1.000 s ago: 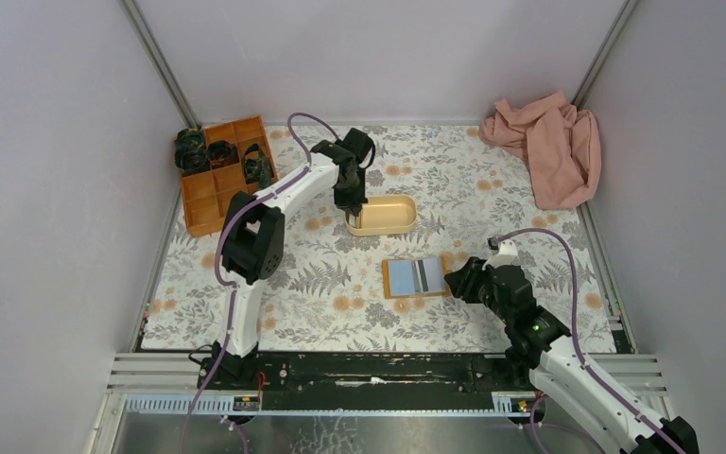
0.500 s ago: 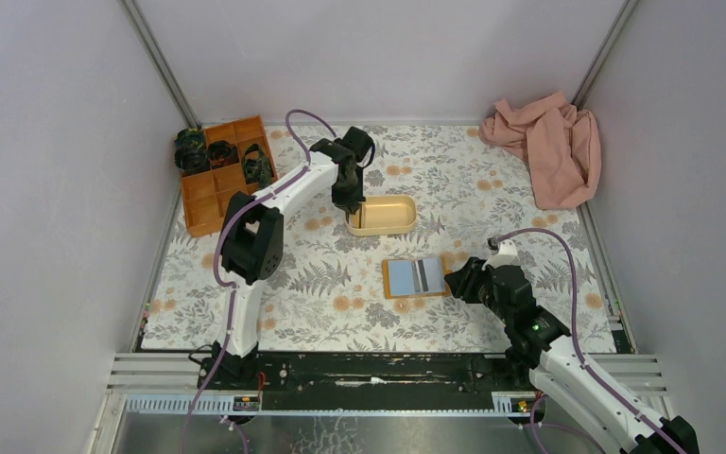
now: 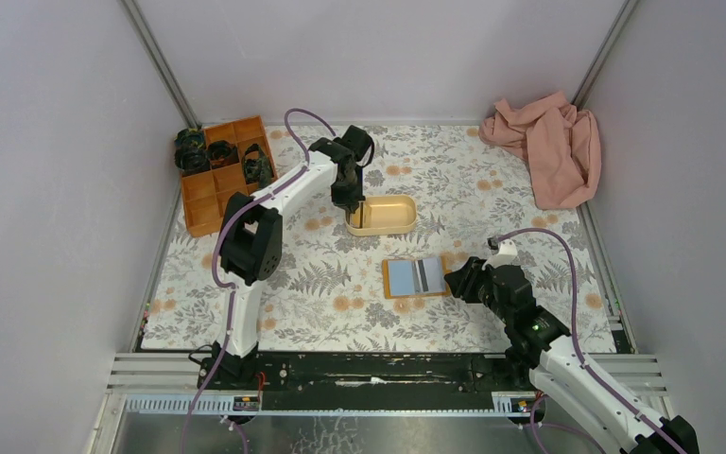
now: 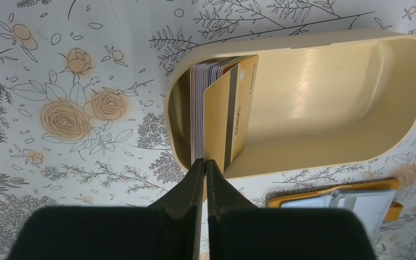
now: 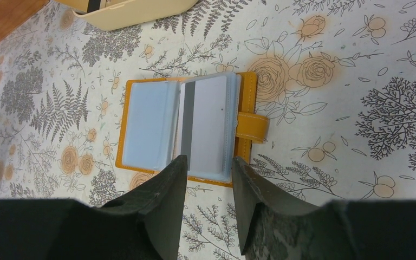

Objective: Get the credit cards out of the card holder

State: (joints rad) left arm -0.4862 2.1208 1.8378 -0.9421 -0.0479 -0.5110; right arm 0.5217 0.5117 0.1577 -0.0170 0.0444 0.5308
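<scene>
One card, pale with a grey stripe, shows in a clear sleeve of the card holder, which lies open and flat near the bench middle, slightly toward 5 o'clock. The right gripper sits at its 3 o'clock edge, jaws apart astride that sleeve, grasping nothing I can see. I judge the holder light and floppy, apt to slide or lift when a card is tugged. The card is stiff, thin and slick, best pinched by a free edge while the leather border or snap tab is pinned. At 12 o'clock from the holder stands a beige tray, credit cards on edge at its 9 o'clock end. The left gripper is clenched at their edge; whether it nips one I cannot tell. Farther, an orange compartment box at 10 o'clock and a pink cloth at 2 o'clock lie well apart; neither stands in the way.
</scene>
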